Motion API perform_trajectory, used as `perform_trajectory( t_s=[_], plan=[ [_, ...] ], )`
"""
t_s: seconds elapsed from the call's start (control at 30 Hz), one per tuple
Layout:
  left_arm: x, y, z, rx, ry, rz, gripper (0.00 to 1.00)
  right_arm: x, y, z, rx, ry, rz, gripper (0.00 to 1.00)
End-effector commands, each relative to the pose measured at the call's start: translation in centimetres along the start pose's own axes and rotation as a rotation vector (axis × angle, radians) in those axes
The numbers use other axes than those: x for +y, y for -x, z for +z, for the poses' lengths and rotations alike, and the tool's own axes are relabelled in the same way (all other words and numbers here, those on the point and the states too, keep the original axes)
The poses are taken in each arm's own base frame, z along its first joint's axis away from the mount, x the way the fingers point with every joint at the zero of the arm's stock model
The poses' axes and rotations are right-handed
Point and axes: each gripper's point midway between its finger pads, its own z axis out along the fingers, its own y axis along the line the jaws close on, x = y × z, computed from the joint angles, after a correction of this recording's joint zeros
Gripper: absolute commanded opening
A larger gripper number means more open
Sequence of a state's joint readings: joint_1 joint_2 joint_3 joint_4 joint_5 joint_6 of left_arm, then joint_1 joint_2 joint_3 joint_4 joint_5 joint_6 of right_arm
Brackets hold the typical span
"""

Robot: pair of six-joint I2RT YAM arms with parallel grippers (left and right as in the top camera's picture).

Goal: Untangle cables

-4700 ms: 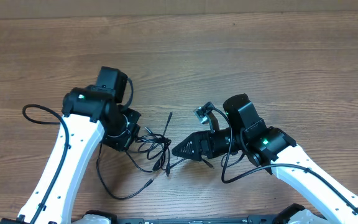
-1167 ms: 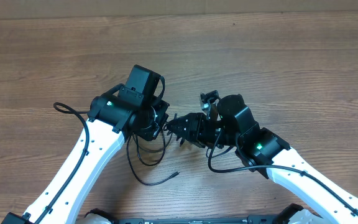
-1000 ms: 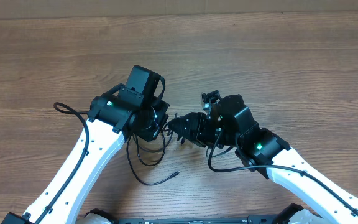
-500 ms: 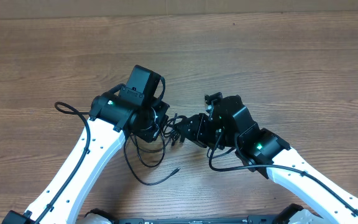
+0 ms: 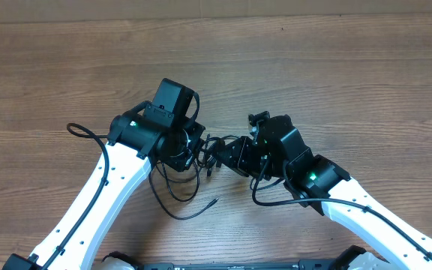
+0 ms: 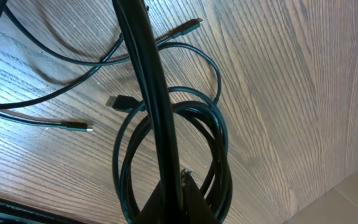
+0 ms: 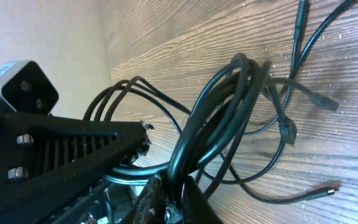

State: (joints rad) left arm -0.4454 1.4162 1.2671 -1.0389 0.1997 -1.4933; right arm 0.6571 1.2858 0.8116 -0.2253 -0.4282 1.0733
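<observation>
Thin black cables (image 5: pixel 172 202) hang in a tangled bunch between my two grippers over the wooden table, with loops trailing toward the front edge. My left gripper (image 5: pixel 198 147) is shut on one cable (image 6: pixel 143 68), and coiled loops (image 6: pixel 219 149) hang round its fingers (image 6: pixel 194 202). Facing it and nearly touching, my right gripper (image 5: pixel 217 152) is shut on a bundle of cables (image 7: pixel 219 106). Its fingertips (image 7: pixel 155 186) pinch the strands right beside the left gripper (image 7: pixel 73 149). Small plug ends (image 7: pixel 288 130) hang loose above the wood.
The wooden table (image 5: pixel 336 67) stretches behind and to both sides of the arms. One loose plug end (image 5: pixel 214 201) hangs near the front. The left arm's own thick wire (image 5: pixel 81 133) loops out to the left.
My right gripper has moved back from the front edge and closed on the cable bundle. The trailing loop and its plug end have swung right and back above the table.
</observation>
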Motion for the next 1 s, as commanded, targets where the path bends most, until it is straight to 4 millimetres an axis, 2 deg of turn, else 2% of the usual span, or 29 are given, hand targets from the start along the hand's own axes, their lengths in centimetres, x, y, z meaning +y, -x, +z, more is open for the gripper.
perform_trajectory(
  t_s=[0.0,0.33,0.57,0.73,0.97],
  plan=[
    [-0.7,-1.0,-0.5,0.043,-0.025,0.017,0.04,0.3,0.7,-0.1,-0.041,-0.007,-0.015,0.05],
    [-0.7,-0.6,-0.6,0.028,-0.026,0.011,0.04,-0.5,0.4,-0.1,-0.028,-0.04,-0.026,0.04],
    [-0.7,1.2,-0.9,0.012,-0.037,-0.043,0.04,-1.8,-0.5,-0.1,0.019,-0.088,-0.097,0.04],
    [-0.7,2.6,-1.2,0.01,-0.047,-0.081,0.04,-3.8,-1.7,-0.4,0.076,-0.16,-0.194,0.04],
    [-0.7,3.4,-1.6,0.033,-0.063,-0.097,0.04,-5.9,-2.3,-0.9,0.104,-0.249,-0.206,0.04]
  ],
)
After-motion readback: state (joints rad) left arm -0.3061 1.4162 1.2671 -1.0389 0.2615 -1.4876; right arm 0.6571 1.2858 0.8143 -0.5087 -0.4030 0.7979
